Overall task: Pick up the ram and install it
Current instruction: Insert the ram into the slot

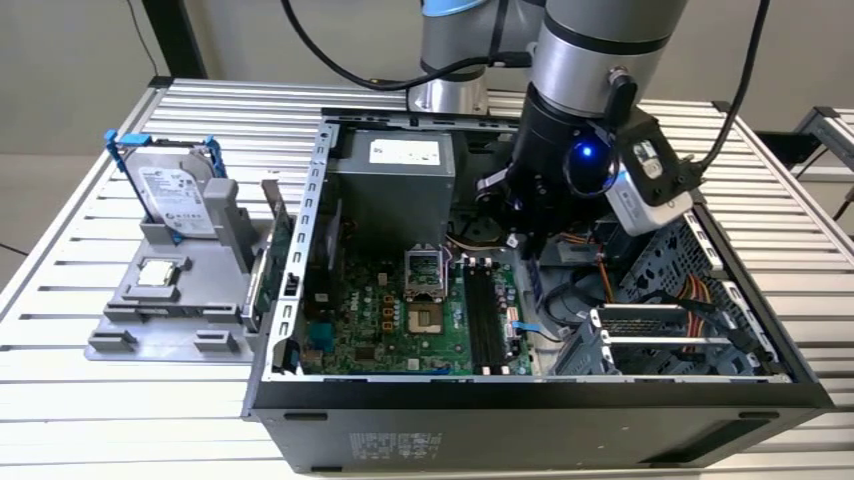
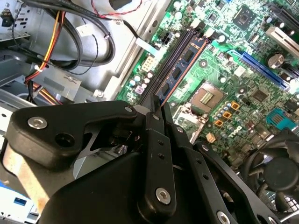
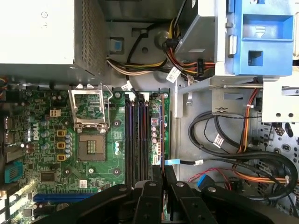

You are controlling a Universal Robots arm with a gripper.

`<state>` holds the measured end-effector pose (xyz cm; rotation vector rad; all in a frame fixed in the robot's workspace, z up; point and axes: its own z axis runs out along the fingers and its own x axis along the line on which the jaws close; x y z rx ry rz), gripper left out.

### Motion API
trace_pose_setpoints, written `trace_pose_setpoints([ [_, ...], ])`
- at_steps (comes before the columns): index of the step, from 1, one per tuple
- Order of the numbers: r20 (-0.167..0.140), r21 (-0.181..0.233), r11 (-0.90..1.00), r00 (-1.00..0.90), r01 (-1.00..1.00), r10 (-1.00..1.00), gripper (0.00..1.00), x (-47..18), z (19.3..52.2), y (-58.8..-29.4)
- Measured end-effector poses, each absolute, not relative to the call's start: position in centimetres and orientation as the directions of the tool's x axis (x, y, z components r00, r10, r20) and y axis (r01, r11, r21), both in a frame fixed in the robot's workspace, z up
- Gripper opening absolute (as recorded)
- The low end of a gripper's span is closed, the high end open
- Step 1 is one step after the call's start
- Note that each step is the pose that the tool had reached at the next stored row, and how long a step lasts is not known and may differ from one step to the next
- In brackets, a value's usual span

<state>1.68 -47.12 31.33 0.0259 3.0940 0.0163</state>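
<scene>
Ram (image 3: 163, 135) sits pinched on edge between the two black fingers of the hand (image 3: 163, 170), which is closed narrow on one end of it. In both wrist views the stick reaches out from the fingertips over the green motherboard (image 3: 46, 154). In the second wrist view its flat side shows a row of dark chips, and it lies along the dark memory slots (image 3: 135, 140). It runs parallel to them, on the side nearest the bundle of black and orange cables (image 3: 233, 154). Whether its lower edge is already in a slot I cannot tell. The square processor socket (image 3: 91, 147) lies on the other side of the slots, with its metal frame just beside it.

In the exterior view the arm comes down from the upper middle of the frame into the open computer case (image 1: 534, 420), which lies on its side on the slatted metal counter (image 1: 80, 420). The arm's black lower part hangs above the far end of the slots, near the grey power supply (image 1: 400, 180) at the back of the case. On the exterior view's left, well apart from the case, a silver hard drive (image 1: 174, 195) in a blue frame stands upright in a grey holder (image 1: 160, 300).
</scene>
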Motion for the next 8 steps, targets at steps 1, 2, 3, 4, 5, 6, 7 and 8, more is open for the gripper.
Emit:
trace_pose_setpoints([
  [1, -0.047, 0.011, 1.0, -0.999, 0.016, 0.017, 0.0, 1.68, 31.32, -47.1],
  [2, -0.047, 0.011, 1.0, -0.999, 0.016, 0.017, 0.0, 1.68, 31.32, -47.09],
  [3, -0.047, 0.011, 1.0, -0.999, 0.017, 0.017, 0.0, 1.67, 31.32, -47.07],
  [4, -0.047, 0.011, 1.0, -0.999, 0.017, 0.017, 0.0, 1.67, 31.32, -47.06],
  [5, -0.047, 0.011, 1.0, -0.999, 0.017, 0.017, 0.0, 1.67, 31.32, -47.05],
  [6, -0.047, 0.011, 1.0, -0.999, 0.017, 0.017, 0.0, 1.68, 31.32, -47.05],
  [7, -0.047, 0.011, 1.0, -0.999, 0.017, 0.017, 0.0, 1.67, 31.32, -47.05],
  [8, -0.047, 0.011, 1.0, -0.999, 0.017, 0.017, 0.0, 1.67, 31.33, -47.05],
])
